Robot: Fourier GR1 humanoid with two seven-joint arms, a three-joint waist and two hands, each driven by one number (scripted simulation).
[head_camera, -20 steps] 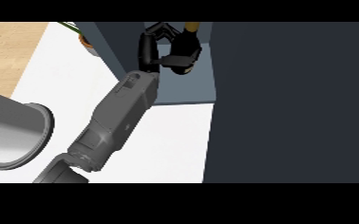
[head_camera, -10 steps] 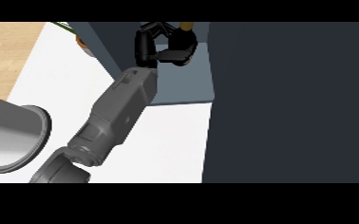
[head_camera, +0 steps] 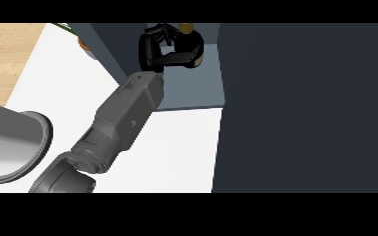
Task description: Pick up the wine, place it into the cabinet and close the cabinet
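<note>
Dark cabinet [head_camera: 295,105] door panel filling right side of view. White worktop [head_camera: 184,150] showing below cabinet's blue-grey interior floor. Grey forearm stretching up into cabinet. Left hand [head_camera: 166,52] sitting inside cabinet, fingers [head_camera: 151,42] curling round wine [head_camera: 187,29], only bottle's brownish top peeking above hand.

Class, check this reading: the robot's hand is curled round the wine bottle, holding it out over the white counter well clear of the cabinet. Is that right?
Not quite. The head view shows the left hand curled round the wine bottle, but it is inside the open cabinet, over its blue-grey floor, not out over the white counter.
</note>
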